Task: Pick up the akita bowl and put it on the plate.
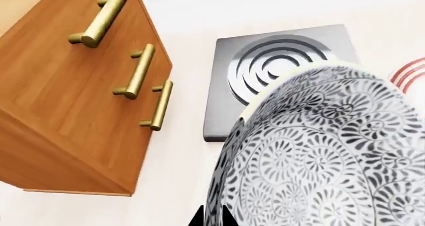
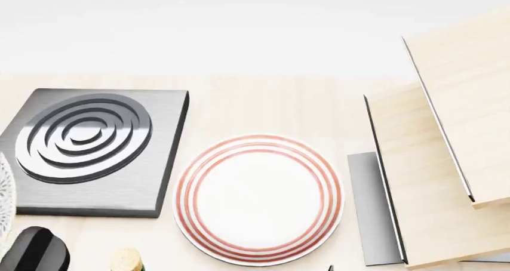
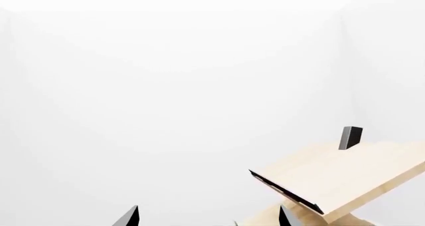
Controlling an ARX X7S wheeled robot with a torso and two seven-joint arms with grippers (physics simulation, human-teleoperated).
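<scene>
Filling left wrist view, akita bowl [image 1: 325, 151], plate [image 2: 259, 199] bare

The left gripper [image 1: 211, 217] shows in its wrist view only as two dark fingertips close together, pinching the rim of the bowl [image 1: 325, 151] and holding it tilted above the burner [image 1: 272, 71]. In the head view, a dark rounded part of the left arm [image 2: 36, 250] sits just beside the burner's near corner. The right gripper [image 3: 207, 217] has its dark fingertips [image 3: 129, 217] spread well apart, holding nothing.
</scene>
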